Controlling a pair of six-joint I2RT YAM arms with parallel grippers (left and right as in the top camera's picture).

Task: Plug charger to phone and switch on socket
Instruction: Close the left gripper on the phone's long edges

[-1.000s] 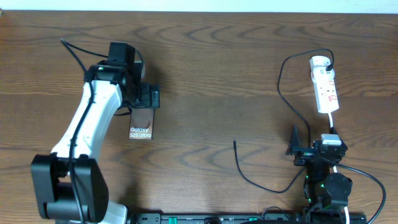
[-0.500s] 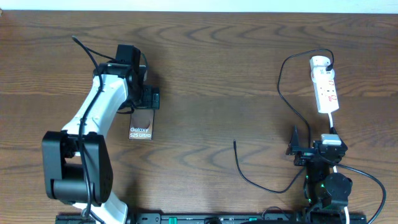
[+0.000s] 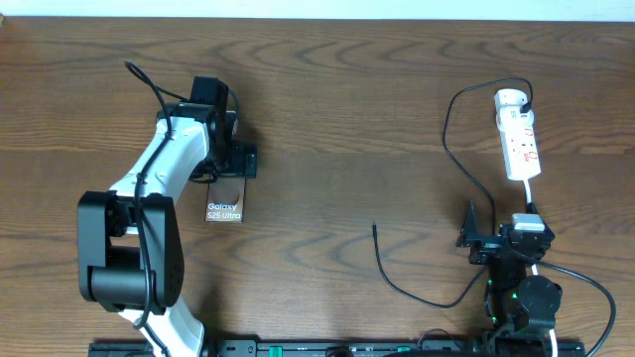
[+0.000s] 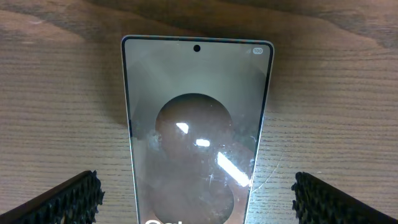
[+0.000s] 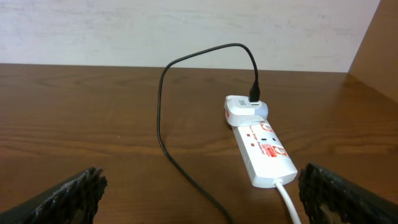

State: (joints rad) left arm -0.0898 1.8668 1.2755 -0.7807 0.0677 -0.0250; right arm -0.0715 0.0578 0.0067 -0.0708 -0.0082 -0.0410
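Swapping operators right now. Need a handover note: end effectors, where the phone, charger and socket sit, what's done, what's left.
Left end effector: open, empty, poised over one end of the phone, which lies flat on the left of the table.
Right end effector: open, empty, facing the socket on the right.
Charger: one end sits in the white adapter at the socket's far end. Its connector tip lies loose mid-table, apart from the phone.
Done: nothing at the phone.
Left: grasp the tip, plug it into the phone, switch on the socket. Switch position can't be read.
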